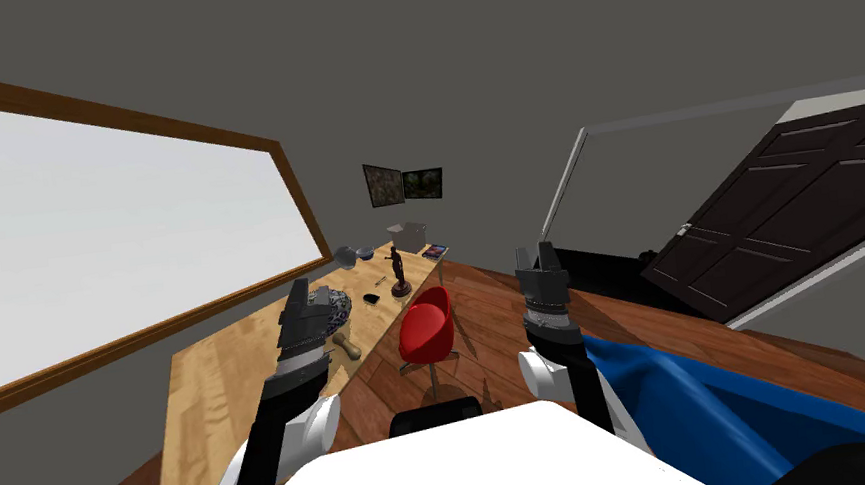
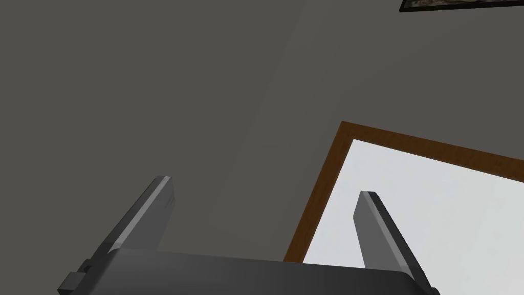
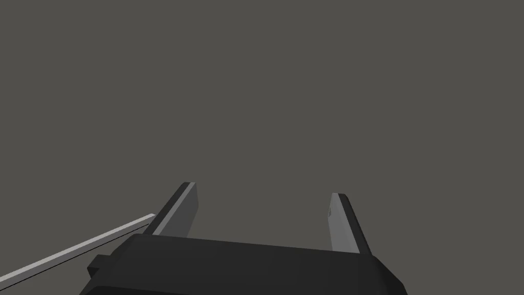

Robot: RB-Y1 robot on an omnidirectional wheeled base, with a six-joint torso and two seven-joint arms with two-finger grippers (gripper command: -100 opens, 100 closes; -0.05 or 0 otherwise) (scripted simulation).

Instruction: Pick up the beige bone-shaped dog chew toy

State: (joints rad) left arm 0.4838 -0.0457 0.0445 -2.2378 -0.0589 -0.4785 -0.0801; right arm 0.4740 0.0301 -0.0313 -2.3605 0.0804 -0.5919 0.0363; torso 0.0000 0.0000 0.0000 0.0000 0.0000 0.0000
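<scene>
Long pale wooden table [image 1: 214, 378] under the whiteboard is where it's at: the beige bone-shaped chew toy [image 1: 347, 345] lies flat near the table's front edge, just beside my left gripper [image 1: 301, 293], with a round red chair [image 1: 426, 324] close by. Left fingers are spread and empty, aimed up at the wall, so imo I should tip the wrist down, line up over the bone's narrow middle and pinch across it. Right gripper [image 1: 535, 256] is released too, off over the floor
</scene>
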